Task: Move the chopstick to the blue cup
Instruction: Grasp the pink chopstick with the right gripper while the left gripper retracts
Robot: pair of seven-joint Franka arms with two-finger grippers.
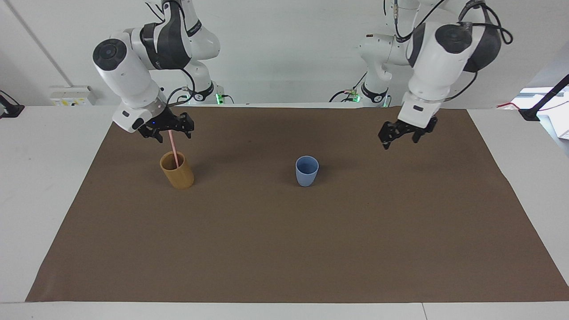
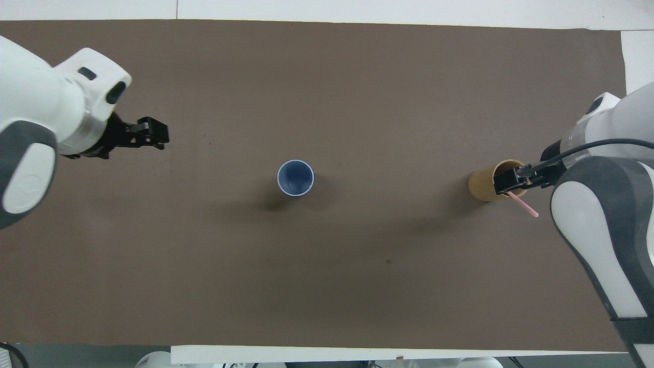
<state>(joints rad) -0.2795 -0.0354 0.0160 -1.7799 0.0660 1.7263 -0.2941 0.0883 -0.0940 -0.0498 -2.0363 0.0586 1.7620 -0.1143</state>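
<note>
A wide stretch of bare brown mat (image 1: pixel 284 249) is lying open around the blue cup (image 1: pixel 306 170), which is standing alone mid-table. Toward the right arm's end, the pink chopstick (image 1: pixel 174 151) is leaning in the tan cup (image 1: pixel 177 170). The right gripper (image 1: pixel 170 132) is hanging over that cup with its fingers spread either side of the stick's top; whether they are touching it I cannot tell. The left gripper (image 1: pixel 399 137) is hovering open and empty over bare mat. The overhead view is showing the stick's tip (image 2: pixel 527 210) jutting past the tan cup's rim (image 2: pixel 480 179).
</note>
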